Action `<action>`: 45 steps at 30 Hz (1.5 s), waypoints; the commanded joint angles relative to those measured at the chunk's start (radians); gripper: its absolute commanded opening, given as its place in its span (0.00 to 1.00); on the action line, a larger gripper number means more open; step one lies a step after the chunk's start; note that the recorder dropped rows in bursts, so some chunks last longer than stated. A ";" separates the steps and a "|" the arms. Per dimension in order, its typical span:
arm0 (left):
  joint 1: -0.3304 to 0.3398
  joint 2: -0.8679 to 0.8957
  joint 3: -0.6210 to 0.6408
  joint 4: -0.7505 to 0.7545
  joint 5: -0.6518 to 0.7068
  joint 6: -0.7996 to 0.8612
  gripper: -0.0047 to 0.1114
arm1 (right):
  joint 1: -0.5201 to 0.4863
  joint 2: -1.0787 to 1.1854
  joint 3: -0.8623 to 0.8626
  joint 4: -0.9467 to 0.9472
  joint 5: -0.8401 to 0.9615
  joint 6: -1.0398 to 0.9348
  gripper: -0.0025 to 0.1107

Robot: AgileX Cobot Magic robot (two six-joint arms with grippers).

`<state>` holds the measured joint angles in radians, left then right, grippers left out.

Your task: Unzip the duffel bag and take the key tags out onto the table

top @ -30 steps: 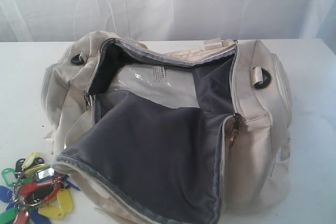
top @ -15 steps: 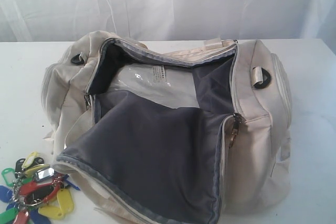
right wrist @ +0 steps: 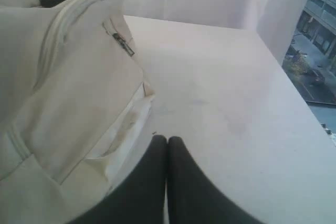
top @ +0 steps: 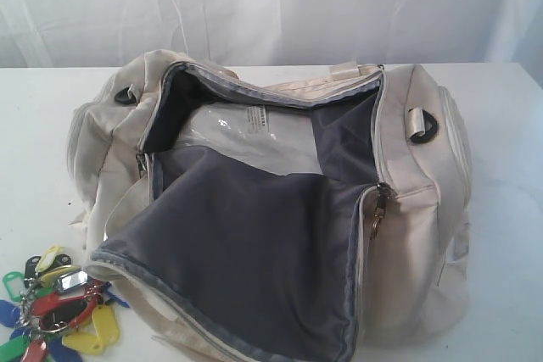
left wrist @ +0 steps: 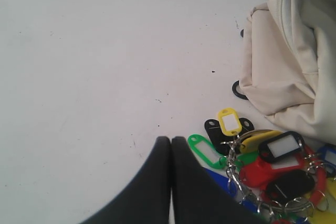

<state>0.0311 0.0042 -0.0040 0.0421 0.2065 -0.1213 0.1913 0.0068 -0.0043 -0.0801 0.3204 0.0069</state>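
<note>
Left claw (left wrist: 170,141) clenched empty above table (left wrist: 94,51), right claw (right wrist: 167,140) clenched beside duffel bag (right wrist: 63,77)

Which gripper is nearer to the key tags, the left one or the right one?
Left. The left gripper is shut, close beside the key tags. The right gripper is shut beside the duffel bag, with no tags in its view.

The left gripper (left wrist: 170,141), its two black fingers pressed together with nothing between them, sits just off one end of the cream fabric duffel bag (left wrist: 294,66); the right gripper (right wrist: 167,140), likewise closed and empty, sits beside the bag's opposite end
</note>
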 commanded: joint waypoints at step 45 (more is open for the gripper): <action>-0.008 -0.004 0.004 -0.005 -0.004 -0.008 0.04 | -0.023 -0.007 0.004 0.004 0.000 0.095 0.02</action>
<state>0.0311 0.0042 -0.0040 0.0421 0.2065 -0.1213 0.1700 0.0068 -0.0043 -0.0760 0.3282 0.0966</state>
